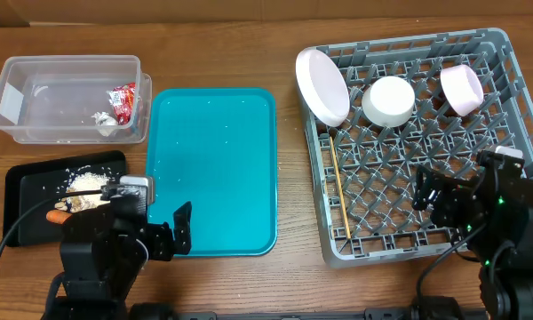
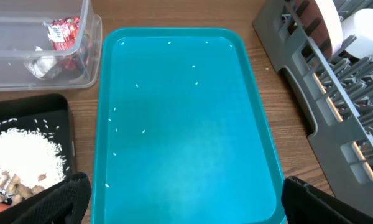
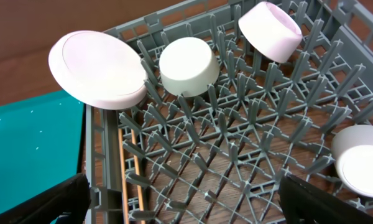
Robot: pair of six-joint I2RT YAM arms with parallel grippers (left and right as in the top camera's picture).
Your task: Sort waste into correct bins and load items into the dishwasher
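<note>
The clear tub holds the red wrapper and white tissue. The black tray holds rice, nut-like bits and the carrot. The grey rack holds a pale pink plate, a white bowl, a pink bowl, a small white cup and the chopsticks. My left gripper is open and empty over the near end of the teal tray. My right gripper is open and empty over the rack's front part.
The teal tray lies between the bins and the rack, with a few loose rice grains on it. The wooden table shows in a strip between tray and rack.
</note>
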